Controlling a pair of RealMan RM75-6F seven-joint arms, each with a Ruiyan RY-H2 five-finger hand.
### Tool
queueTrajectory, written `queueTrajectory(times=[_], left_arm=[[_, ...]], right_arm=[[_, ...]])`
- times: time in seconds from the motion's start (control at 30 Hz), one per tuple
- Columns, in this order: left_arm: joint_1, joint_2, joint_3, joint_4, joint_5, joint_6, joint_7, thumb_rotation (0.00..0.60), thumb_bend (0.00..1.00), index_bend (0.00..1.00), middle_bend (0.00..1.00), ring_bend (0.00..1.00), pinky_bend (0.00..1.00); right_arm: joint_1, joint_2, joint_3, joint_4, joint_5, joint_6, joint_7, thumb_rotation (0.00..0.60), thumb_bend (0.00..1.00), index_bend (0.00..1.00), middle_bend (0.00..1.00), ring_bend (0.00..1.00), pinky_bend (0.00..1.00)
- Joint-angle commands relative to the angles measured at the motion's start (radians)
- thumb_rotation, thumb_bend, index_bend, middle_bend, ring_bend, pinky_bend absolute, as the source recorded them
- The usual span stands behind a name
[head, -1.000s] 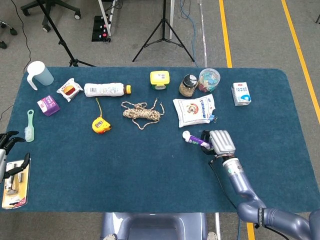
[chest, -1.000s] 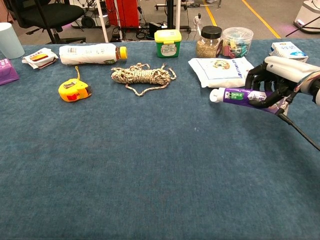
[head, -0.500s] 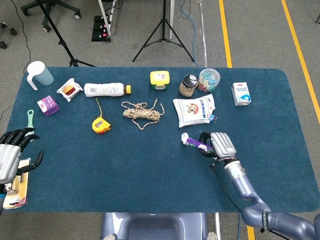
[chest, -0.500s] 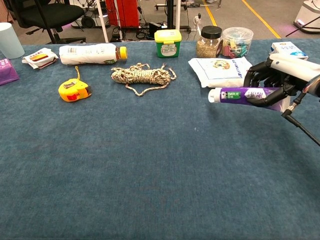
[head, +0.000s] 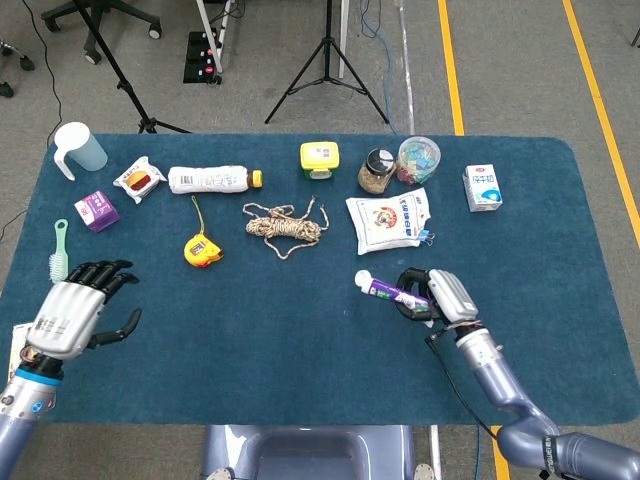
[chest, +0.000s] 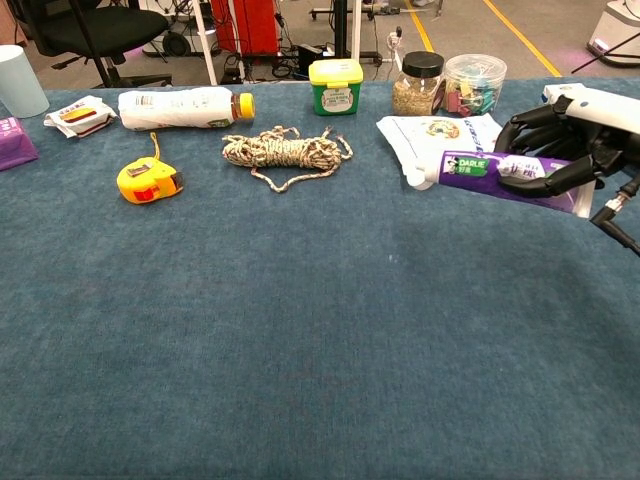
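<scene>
Toothpaste tube (chest: 495, 170), grasped by right robot hand (chest: 565, 150), now clears the desk (chest: 300, 330); left robot hand (head: 80, 308), released, has moved further in near the left edge.

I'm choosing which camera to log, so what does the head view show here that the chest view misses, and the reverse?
Only the head view shows the left hand, open above the table's near left, the green brush and the floor tripods. Only the chest view shows the red cabinet behind the table. Both show the right hand gripping the purple tube, plus the rope and yellow tape measure.
</scene>
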Motion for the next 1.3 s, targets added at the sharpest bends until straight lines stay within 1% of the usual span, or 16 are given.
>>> queueTrajectory(times=[0.03,0.2,0.3,0.43,0.53,0.6,0.77,0.9,1.0,1.17,1.3], left_arm=[[-0.053,-0.019,-0.005,-0.04,-0.032,-0.078,0.032,0.315,0.39,0.27,0.24,0.22,0.24],[-0.131,-0.044,-0.023,-0.081,-0.088,-0.196,0.02,0.305,0.39,0.2,0.2,0.22,0.24],[-0.176,-0.055,-0.036,-0.093,-0.118,-0.256,0.005,0.278,0.39,0.15,0.17,0.21,0.24],[-0.258,-0.081,-0.061,-0.102,-0.18,-0.368,-0.038,0.254,0.39,0.09,0.13,0.19,0.24],[-0.314,-0.104,-0.085,-0.096,-0.229,-0.437,-0.081,0.221,0.39,0.03,0.11,0.17,0.24],[-0.354,-0.121,-0.102,-0.086,-0.263,-0.486,-0.112,0.2,0.39,0.01,0.1,0.16,0.24],[-0.445,-0.148,-0.129,-0.056,-0.337,-0.594,-0.162,0.134,0.39,0.0,0.08,0.14,0.24],[-0.499,-0.153,-0.14,-0.034,-0.386,-0.651,-0.177,0.111,0.39,0.0,0.08,0.14,0.24],[-0.55,-0.153,-0.143,-0.008,-0.435,-0.695,-0.165,0.084,0.39,0.0,0.08,0.13,0.24],[-0.615,-0.149,-0.138,0.012,-0.516,-0.737,-0.152,0.05,0.39,0.01,0.07,0.12,0.24],[-0.656,-0.152,-0.134,0.025,-0.565,-0.759,-0.16,0.039,0.39,0.02,0.06,0.12,0.24]], right_arm=[[-0.011,0.016,-0.006,-0.03,-0.026,0.019,0.022,0.6,0.44,0.69,0.78,0.8,0.92],[-0.022,0.025,-0.017,-0.074,-0.059,0.041,0.053,0.6,0.44,0.69,0.78,0.8,0.92],[-0.025,0.023,-0.022,-0.089,-0.073,0.051,0.06,0.6,0.44,0.7,0.78,0.8,0.92],[-0.023,0.012,-0.025,-0.103,-0.085,0.058,0.062,0.6,0.44,0.7,0.78,0.8,0.92],[-0.019,0.004,-0.025,-0.11,-0.087,0.056,0.063,0.6,0.44,0.7,0.78,0.8,0.92],[-0.016,-0.001,-0.025,-0.114,-0.088,0.055,0.06,0.6,0.44,0.7,0.78,0.8,0.92],[-0.01,-0.013,-0.021,-0.124,-0.088,0.057,0.059,0.6,0.44,0.7,0.78,0.8,0.92],[-0.008,-0.017,-0.021,-0.125,-0.083,0.054,0.056,0.6,0.44,0.7,0.78,0.8,0.92],[-0.009,-0.018,-0.022,-0.124,-0.077,0.053,0.054,0.6,0.44,0.7,0.78,0.8,0.92],[-0.013,-0.018,-0.023,-0.129,-0.073,0.058,0.052,0.6,0.44,0.7,0.78,0.8,0.92],[-0.017,-0.01,-0.024,-0.138,-0.076,0.06,0.07,0.6,0.45,0.7,0.78,0.8,0.92]])
